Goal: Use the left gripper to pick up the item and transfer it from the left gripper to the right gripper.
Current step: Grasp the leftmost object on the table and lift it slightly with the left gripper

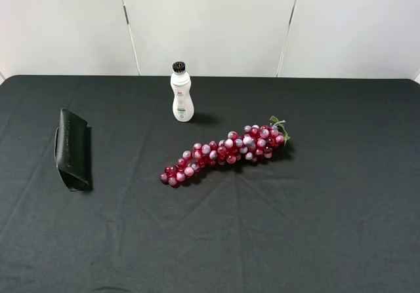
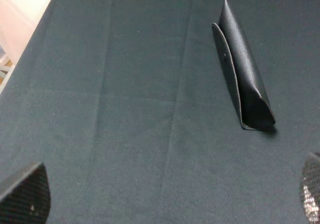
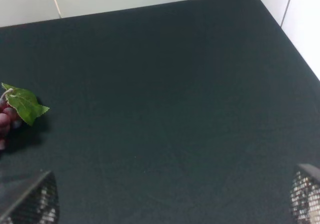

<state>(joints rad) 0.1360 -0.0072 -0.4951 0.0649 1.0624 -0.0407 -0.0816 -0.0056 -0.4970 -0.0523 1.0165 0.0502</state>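
Though only their tips show, the left fingers [image 2: 22, 196] and right fingers [image 3: 30, 201] stand wide apart, holding nothing. The black case [image 1: 72, 149] lies on the counter's [image 1: 295, 227] left side, long axis running near to far, near end angled slightly right. The right wrist view cuts off the grapes [image 1: 223, 150], bar a few and a leaf.

White bottle [image 1: 182, 99] with black ribbed cap [image 1: 178, 67], upright at far middle of the black tablecloth [image 1: 315, 234]. Red grape bunch [image 1: 226, 152] lying on the cloth, nearer and right of the bottle, apart from it, running diagonally. Green leaf [image 1: 278, 121] at its far right stem end. White panelled wall [image 1: 210, 24] behind the table.
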